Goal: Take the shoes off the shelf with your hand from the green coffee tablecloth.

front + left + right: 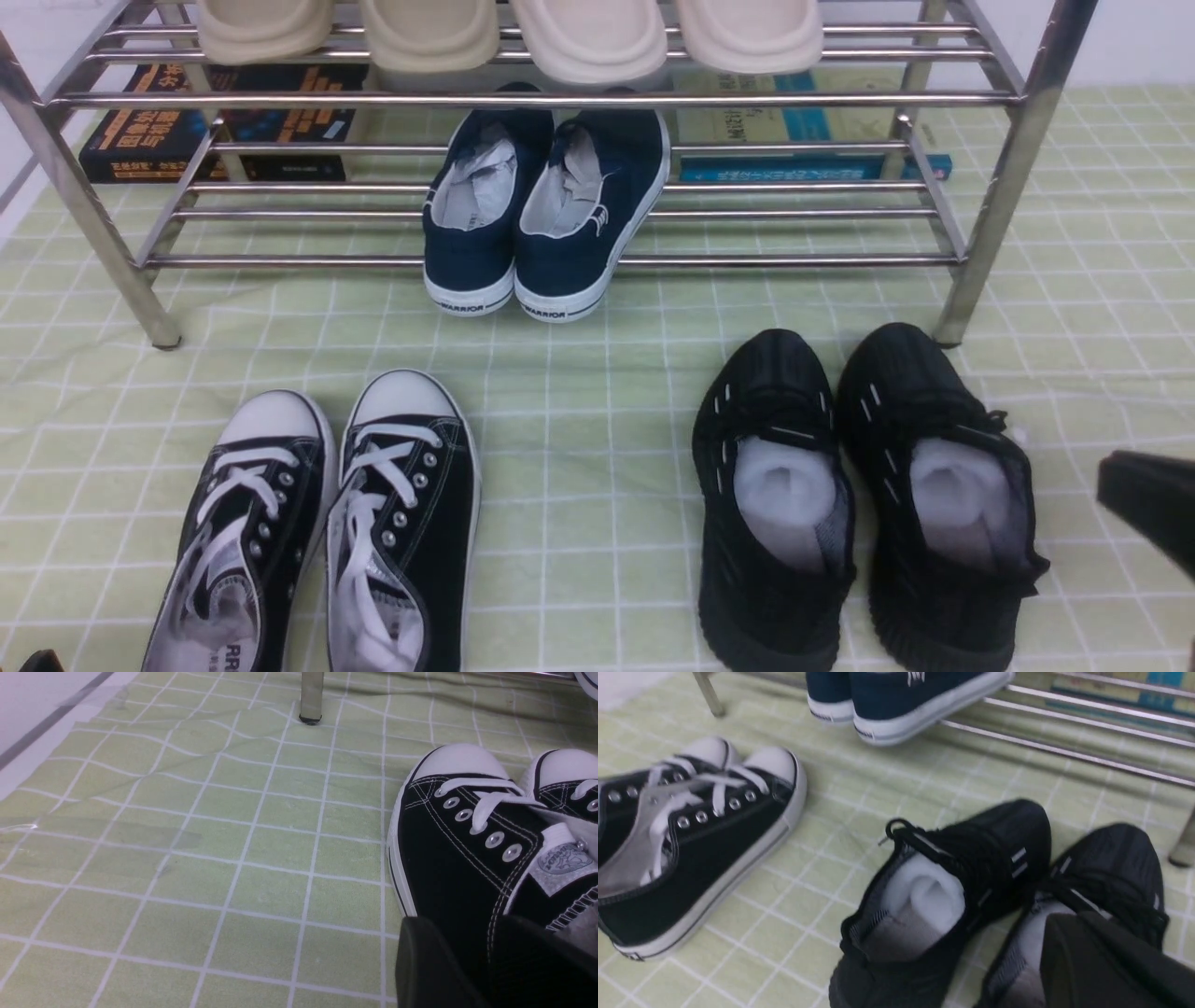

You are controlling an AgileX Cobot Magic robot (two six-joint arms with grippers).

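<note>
Sitting side by side on the pale green checked tablecloth at about four o'clock in the front view, the all-black knit sneakers with white paper stuffing are already off the shiny steel-tube shoe shelf, so the job looks nearly done. The black right hand, fingers together and empty, hangs at three o'clock beside them; the left hand is spread apart near the black canvas white-toed pair.

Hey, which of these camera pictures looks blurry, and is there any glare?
Right wrist view: softly blurred, worst on the shelf bars and the navy shoes. Front view: sharper, with bright streaks of glare along the steel tubes. Left wrist view: crisp on the tablecloth grid; the dark pincer edge at the bottom is out of focus.
</note>
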